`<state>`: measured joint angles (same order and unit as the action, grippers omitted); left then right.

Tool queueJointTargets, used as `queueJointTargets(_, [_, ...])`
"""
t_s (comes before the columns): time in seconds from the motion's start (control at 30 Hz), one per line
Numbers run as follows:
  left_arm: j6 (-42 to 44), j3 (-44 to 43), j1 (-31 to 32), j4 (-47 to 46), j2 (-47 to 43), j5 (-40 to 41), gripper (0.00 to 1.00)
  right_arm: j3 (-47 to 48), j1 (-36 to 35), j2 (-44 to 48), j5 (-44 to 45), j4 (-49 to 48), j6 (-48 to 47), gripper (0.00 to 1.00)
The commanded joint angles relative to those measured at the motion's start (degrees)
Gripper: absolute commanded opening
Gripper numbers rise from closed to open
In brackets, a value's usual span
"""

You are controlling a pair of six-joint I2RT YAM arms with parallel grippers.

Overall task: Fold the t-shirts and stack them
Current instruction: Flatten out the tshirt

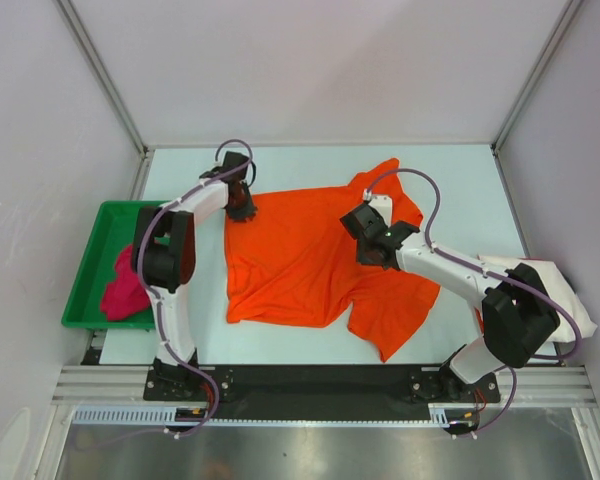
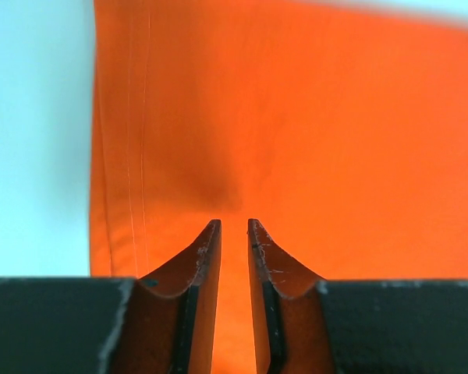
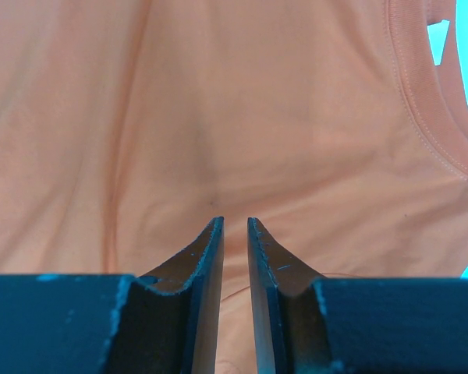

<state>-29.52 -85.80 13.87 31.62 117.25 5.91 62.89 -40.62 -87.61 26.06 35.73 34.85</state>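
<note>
Pale table (image 1: 460, 180) between white walls (image 1: 320, 70), light apparently even.

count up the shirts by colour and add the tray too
orange t-shirt: 1
magenta-pink t-shirt: 1
off-white t-shirt: 1
green tray: 1
total: 4

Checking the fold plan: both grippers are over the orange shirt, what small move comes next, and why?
Probably move the left gripper to the far hem corner and close it there. The left gripper looks part open just above the orange t-shirt near its far hem corner, the right gripper near the collar; the cloth lies flat, unfolded.
</note>
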Motion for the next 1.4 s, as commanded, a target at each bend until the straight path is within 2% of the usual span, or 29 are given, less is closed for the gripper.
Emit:
queueJointTargets(0.0, [3.1, -8.7, -0.4, 1.7, 3.2, 2.2, 0.26, 1.3, 0.1, 1.6, -1.1, -0.7, -1.0, 0.24])
queueJointTargets(0.23, [4.3, -22.0, -0.5, 8.8, 12.2, 4.1, 0.25, 3.2, 0.0, 1.6, -1.6, -0.6, -2.5, 0.24])
queueJointTargets(0.5, [4.2, -29.8, -1.1, 14.7, 18.1, 8.1, 0.22, 5.4, 2.0, 0.6, -2.6, -0.8, -4.1, 0.24])
queueJointTargets(0.63, [4.9, -36.6, -1.7, 19.8, 21.5, 8.7, 0.21, 5.7, 3.9, -0.5, -3.5, -1.7, -3.6, 0.24])
queueJointTargets(0.73, [5.3, -38.2, -2.4, 20.8, 22.8, 7.6, 0.22, 6.4, 6.3, -2.9, -3.0, -2.6, -2.7, 0.24])
queueJointTargets(1.07, [5.7, -42.4, -5.5, 23.0, 27.0, 1.3, 0.23, 17.7, 16.1, -22.1, -5.1, -5.4, -2.4, 0.22])
queueJointTargets(1.23, [5.6, -45.0, -6.0, 23.2, 28.0, -0.9, 0.22, 23.8, 17.6, -30.7, -6.3, -4.7, -2.2, 0.21])
queueJointTargets(1.37, [5.4, -46.6, -6.5, 23.6, 28.6, -1.9, 0.22, 28.2, 18.6, -34.1, -6.6, -3.6, -2.4, 0.21])
